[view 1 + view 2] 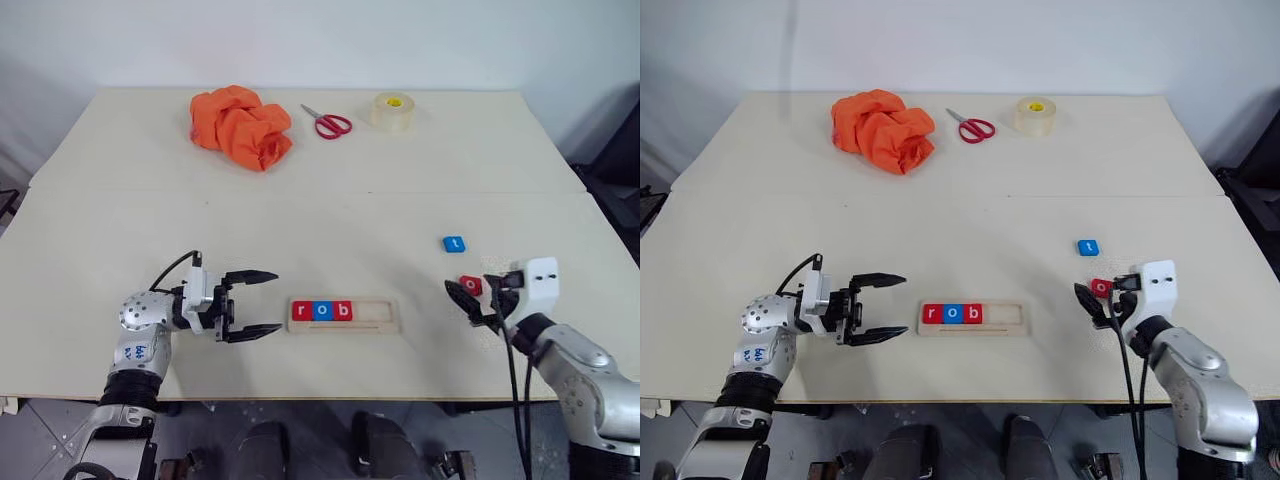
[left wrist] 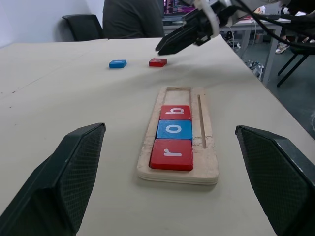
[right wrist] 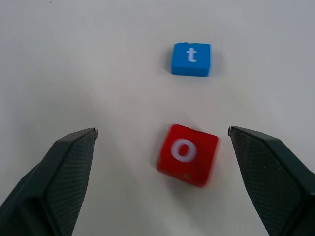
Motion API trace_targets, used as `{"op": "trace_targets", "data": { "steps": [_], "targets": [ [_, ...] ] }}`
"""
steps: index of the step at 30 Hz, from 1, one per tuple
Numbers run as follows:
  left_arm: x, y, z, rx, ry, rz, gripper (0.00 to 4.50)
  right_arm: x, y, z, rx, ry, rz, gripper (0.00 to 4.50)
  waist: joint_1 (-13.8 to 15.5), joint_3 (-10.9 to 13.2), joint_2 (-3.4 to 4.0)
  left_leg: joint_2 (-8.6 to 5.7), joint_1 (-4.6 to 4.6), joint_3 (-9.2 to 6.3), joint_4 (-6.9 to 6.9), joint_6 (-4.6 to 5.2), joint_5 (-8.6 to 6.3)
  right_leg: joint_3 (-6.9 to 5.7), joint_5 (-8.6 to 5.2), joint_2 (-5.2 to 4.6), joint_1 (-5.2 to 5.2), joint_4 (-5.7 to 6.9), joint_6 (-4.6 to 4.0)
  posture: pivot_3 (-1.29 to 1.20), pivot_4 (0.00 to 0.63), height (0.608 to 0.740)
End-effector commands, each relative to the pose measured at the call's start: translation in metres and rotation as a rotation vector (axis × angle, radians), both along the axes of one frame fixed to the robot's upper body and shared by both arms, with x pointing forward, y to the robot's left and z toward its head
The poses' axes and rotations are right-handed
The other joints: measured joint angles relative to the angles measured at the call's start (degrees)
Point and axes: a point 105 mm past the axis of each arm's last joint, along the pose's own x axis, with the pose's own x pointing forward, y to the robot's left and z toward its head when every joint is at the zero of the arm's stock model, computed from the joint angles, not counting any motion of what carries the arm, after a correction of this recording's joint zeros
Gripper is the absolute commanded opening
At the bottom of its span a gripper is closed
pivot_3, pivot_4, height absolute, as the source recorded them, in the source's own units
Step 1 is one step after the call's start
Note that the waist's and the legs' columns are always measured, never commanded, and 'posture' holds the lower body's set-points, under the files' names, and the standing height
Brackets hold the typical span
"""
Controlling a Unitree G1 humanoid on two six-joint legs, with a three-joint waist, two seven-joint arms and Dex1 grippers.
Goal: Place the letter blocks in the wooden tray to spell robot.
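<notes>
Three blocks in tray (image 1: 344, 325), two loose on table (image 1: 320, 210).
Spread wide beside tray: left gripper (image 1: 252, 305). Spread wide around red o block (image 3: 187, 154): right gripper (image 3: 162, 182). Beyond: blue t block (image 3: 191, 59); far off, orange cloth (image 1: 240, 125), scissors (image 1: 327, 122), tape (image 1: 392, 111).

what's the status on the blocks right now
Both grippers open: left idle by tray, right over red o. Tray holds r-o-b. Blue t loose. Nothing in the way.
</notes>
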Motion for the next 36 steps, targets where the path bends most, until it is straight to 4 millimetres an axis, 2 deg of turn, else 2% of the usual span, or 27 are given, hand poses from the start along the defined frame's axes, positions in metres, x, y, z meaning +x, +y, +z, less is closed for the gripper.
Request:
{"op": "trace_targets", "data": {
  "steps": [1,4,11,17,23,30,36],
  "targets": [
    [-0.003,-0.001,0.004,-0.004,-0.021,0.0,4.5,0.005,0.002,0.003,-0.011,-0.016,-0.025,4.44,-0.02,0.0,0.0,-0.01,0.0,0.0,0.0,0.0,0.0,0.0,0.0,0.0,0.0,0.0,0.0,0.0,0.15,0.74],
    [-0.005,0.0,0.004,-0.005,-0.02,0.008,4.5,0.005,0.003,-0.002,-0.033,0.001,-0.053,4.44,-0.04,0.0,0.0,0.0,0.0,-0.01,0.0,0.0,0.0,0.0,0.0,0.0,0.0,0.0,0.0,0.0,0.15,0.74],
    [-0.008,0.001,0.002,-0.008,-0.013,0.02,4.5,-0.002,0.001,0.002,-0.019,-0.011,-0.099,4.44,-0.04,0.0,0.0,0.01,0.0,0.0,0.0,0.0,0.0,0.0,0.0,0.01,0.0,0.0,0.0,0.0,0.15,0.74],
    [-0.007,-0.001,0.002,-0.013,-0.009,0.017,4.5,0.001,0.008,0.017,-0.044,-0.062,-0.049,4.44,-0.13,0.0,0.0,0.01,0.0,0.0,0.0,0.0,0.0,0.01,0.0,0.0,0.0,0.0,0.0,0.0,0.15,0.74],
    [-0.007,-0.002,0.002,-0.016,-0.01,0.019,4.5,0.006,0.021,0.027,-0.04,-0.088,0.018,4.44,-0.12,0.0,0.0,0.02,0.01,0.0,-0.02,0.0,0.0,0.0,-0.01,0.02,-0.02,0.01,-0.01,0.0,0.15,0.74],
    [-0.008,-0.001,0.001,-0.018,-0.01,0.029,4.5,0.004,0.04,0.027,-0.016,-0.081,0.109,4.44,-0.11,0.0,0.0,0.02,0.0,0.0,-0.02,0.0,0.0,0.0,-0.01,0.01,-0.02,-0.01,-0.01,0.0,0.15,0.74],
    [-0.011,0.0,-0.001,-0.018,-0.009,0.037,4.5,0.003,0.027,0.034,-0.019,-0.115,0.031,4.44,-0.1,0.0,0.0,0.02,0.0,0.0,-0.02,0.0,0.0,0.0,-0.01,0.01,-0.02,0.0,-0.01,0.0,0.15,0.74]
  ]
}}
